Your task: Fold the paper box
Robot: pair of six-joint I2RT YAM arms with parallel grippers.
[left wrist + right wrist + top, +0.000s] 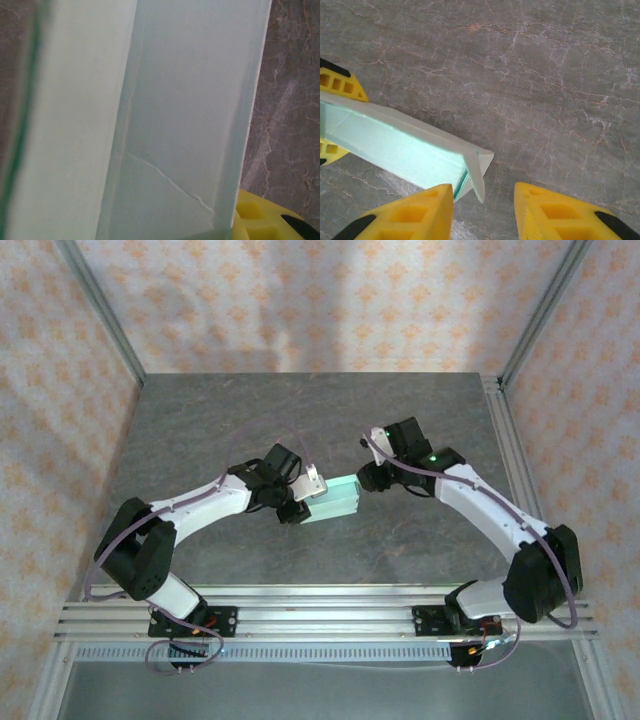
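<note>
1. The grey, veined counter (300,410) has orange-patterned wallpaper (300,300) on three sides (metal posts (100,310) at the corners).
2. The pale mint paper box (336,500) sits mid-counter between both claws.
3. The left claw (302,502) is clamped on the box's 9 o'clock end.
4. The right claw (485,192) is at the 3 o'clock end, fingers apart around the end flap, not pinching.

overhead rear, wrists close — paper box (338,498) shared

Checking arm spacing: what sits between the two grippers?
The paper box, seen in the top view. The left gripper clamps one end; the other end reaches the open fingers of the right gripper.
</note>
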